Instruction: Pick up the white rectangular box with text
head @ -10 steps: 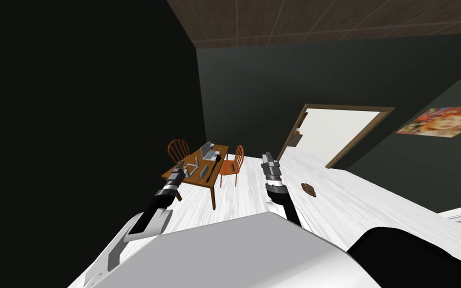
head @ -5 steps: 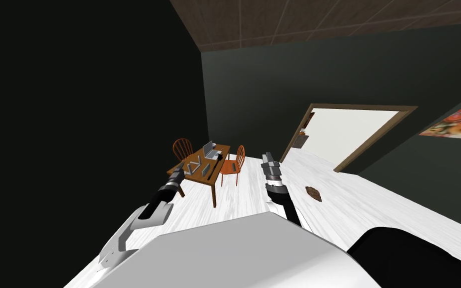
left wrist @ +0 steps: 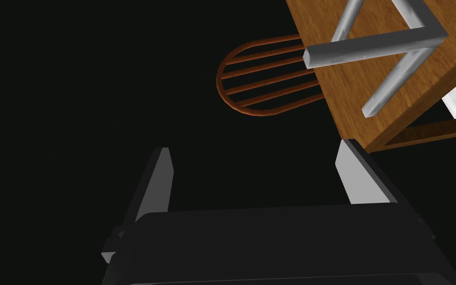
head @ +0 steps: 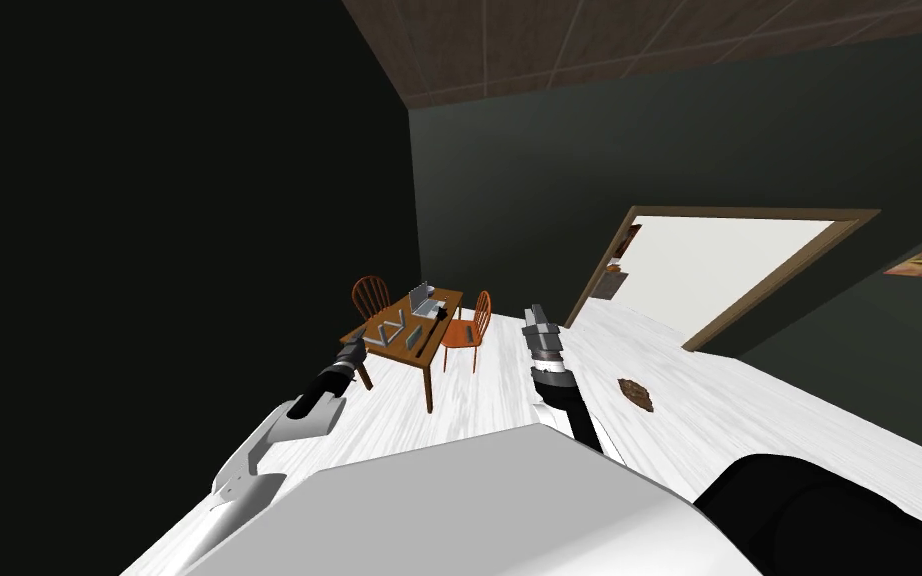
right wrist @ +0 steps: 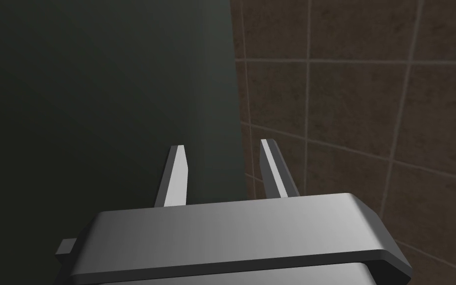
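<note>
I have the left gripper [left wrist: 253,148] held out at the near corner of the wooden table [left wrist: 355,94], its two fingers spread wide with nothing between them. The table's corner shows just past one fingertip, and I cannot tell whether they touch. On that end of the tabletop stands a grey frame of joined bars. I can read no text on anything there, so I cannot tell which is the box I am after. From the head camera a darker slab [head: 412,338] lies beside the frame, and what looks like an open laptop [head: 422,299] stands at the far end. A spindle-backed wooden chair [left wrist: 259,81] stands beyond the table by the dark wall, and a second chair [head: 467,332] stands at the table's right side. My right gripper [head: 539,325] is raised in front of me, well apart from the table, its fingers a narrower gap apart and empty. To my right a small brown object [head: 636,394] lies on the white floor, near a bright doorway [head: 719,270].
</note>
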Robot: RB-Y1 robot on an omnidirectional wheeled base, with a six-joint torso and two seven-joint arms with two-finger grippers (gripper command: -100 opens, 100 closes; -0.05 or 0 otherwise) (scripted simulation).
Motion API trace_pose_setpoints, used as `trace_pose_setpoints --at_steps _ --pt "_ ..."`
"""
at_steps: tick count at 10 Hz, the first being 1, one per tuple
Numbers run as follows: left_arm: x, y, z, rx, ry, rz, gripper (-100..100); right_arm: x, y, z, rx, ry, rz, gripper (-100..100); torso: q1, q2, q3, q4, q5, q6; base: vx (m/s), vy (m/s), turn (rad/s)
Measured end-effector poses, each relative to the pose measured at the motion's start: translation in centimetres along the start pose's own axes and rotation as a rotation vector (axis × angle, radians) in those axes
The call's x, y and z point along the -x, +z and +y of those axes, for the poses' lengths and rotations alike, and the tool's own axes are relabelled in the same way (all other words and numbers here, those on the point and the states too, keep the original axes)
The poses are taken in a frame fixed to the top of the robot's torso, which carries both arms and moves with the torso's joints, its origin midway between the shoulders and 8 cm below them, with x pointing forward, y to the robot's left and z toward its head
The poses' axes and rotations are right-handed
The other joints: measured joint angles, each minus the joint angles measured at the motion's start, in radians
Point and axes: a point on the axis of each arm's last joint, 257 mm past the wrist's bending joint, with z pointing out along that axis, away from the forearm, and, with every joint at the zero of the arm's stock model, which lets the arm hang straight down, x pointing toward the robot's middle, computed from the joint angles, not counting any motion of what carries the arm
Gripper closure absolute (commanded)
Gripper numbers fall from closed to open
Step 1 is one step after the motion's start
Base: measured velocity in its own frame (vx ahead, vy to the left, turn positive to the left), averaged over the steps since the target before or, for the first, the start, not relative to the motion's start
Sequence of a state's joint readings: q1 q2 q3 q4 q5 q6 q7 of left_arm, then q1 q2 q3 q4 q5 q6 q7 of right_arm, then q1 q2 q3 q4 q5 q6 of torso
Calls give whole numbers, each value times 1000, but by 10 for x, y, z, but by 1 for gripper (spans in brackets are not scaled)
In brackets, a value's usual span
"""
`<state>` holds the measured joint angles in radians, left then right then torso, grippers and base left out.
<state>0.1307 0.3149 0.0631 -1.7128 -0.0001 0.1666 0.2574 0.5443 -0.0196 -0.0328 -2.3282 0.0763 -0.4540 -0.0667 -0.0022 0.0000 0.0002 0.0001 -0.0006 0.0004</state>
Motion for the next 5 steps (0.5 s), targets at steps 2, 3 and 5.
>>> trace_pose_setpoints --at_steps 2,3,5 --pt "12 10 12 58 -15 -26 -100 0 0 0 0 0 0 0 -1 0 0 0 0 0 -13 -41 81" --pt "20 16 15 83 -25 -41 -100 0 0 0 0 0 0 0 -1 0 0 0 0 0 -11 -45 64" --pt "29 20 35 144 -39 -66 -100 0 0 0 0 0 0 0 0 -1 0 0 0 0 -2 -33 55"
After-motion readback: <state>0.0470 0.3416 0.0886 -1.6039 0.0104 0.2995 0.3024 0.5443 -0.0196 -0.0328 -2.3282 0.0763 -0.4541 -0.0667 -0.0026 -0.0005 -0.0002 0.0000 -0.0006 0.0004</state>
